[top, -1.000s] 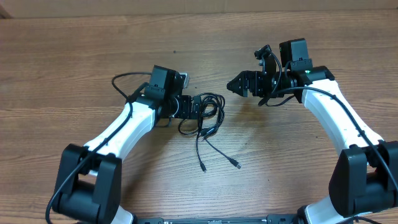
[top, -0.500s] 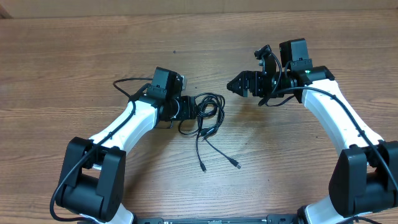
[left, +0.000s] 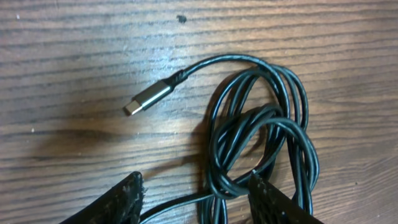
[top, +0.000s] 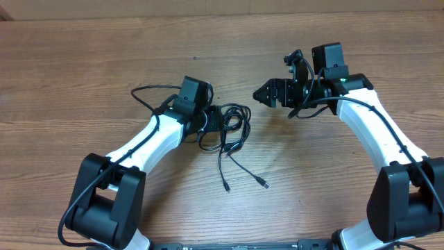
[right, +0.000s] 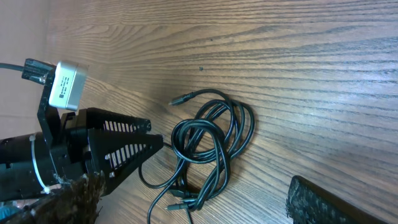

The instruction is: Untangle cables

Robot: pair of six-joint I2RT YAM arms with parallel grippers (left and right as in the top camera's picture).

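Note:
The cables [top: 234, 125] lie in a tangled bundle of thin black loops at the table's middle, with two loose ends trailing toward the front [top: 226, 186]. In the left wrist view the cable loops [left: 261, 137] cross each other and one silver plug tip [left: 146, 99] points left. My left gripper [left: 196, 200] straddles the bundle's near edge. Its right finger [left: 270, 202] hovers above a loop, while its left finger [left: 124, 199] stands apart from the cords. My right gripper [top: 259, 94] hovers open to the right of the cables [right: 211, 140], holding nothing.
The wooden table [top: 83, 69] carries nothing else. The left arm's own thicker black wire [top: 149, 92] arcs behind its wrist. The left arm's camera housing [right: 65, 87] shows in the right wrist view.
The left arm has slid right, further onto the bundle, and its jaws have narrowed around the loops. The right arm and the cables have stayed put.

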